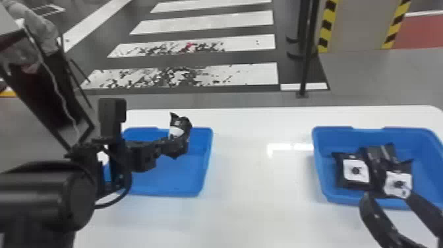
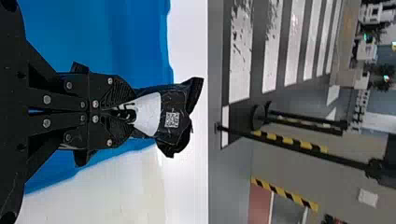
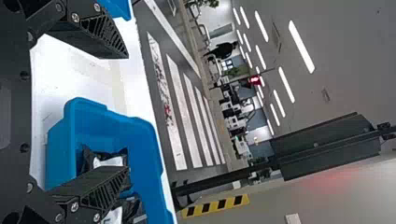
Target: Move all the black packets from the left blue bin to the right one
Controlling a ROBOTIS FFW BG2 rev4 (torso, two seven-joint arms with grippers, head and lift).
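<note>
In the head view my left gripper (image 1: 174, 145) is above the left blue bin (image 1: 164, 178), shut on a black packet (image 1: 179, 122) with a white label. The left wrist view has that packet (image 2: 170, 116) clamped between the fingertips of my left gripper (image 2: 126, 112). Several black packets (image 1: 355, 171) lie inside the right blue bin (image 1: 321, 178). My right gripper (image 1: 389, 198) stands open at that bin's near side. The right wrist view shows my right gripper (image 3: 126, 112) with its fingers wide apart, and the right bin (image 3: 116, 116) behind one finger.
Both bins stand on a white table (image 1: 257, 198), with bare tabletop between them. Beyond its far edge a dark post (image 1: 306, 59) rises from the floor. A dark-framed stand (image 1: 49, 82) is at the far left.
</note>
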